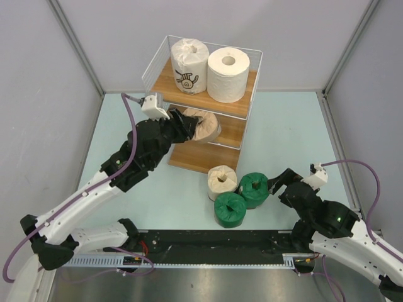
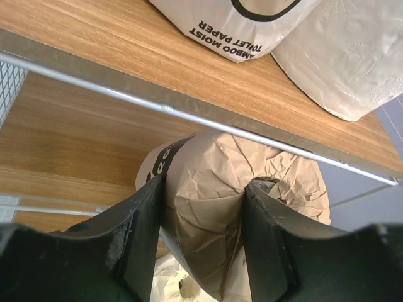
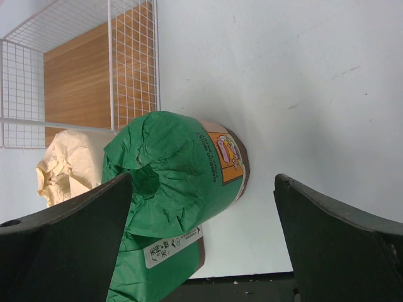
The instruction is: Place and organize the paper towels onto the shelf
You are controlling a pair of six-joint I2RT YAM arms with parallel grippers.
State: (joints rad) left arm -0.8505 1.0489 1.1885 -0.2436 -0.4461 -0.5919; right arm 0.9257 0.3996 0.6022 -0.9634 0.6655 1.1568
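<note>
While crinkled tan paper bulges between them, the left gripper's (image 2: 204,211) black jaws are clamped on a beige-wrapped roll (image 2: 214,167) lying on its side at the front of the middle tier of the shelf (image 1: 189,158), a thin white wire rack with brown wood-grain boards. On its top board stand a white-wrapped logo roll (image 1: 189,66) and a plain white roll (image 1: 228,74), embossed, touching. From above, the left arm (image 1: 135,157) hides much of the held roll; the wrist view crops both upper rolls. On the pale table (image 1: 296,126) a second beige roll (image 1: 221,181), a crumpled green roll (image 1: 255,189) and another green roll (image 1: 230,209) cluster together. The right gripper (image 3: 203,179) hangs spread wide, the first green roll just beyond its fingertips
</note>
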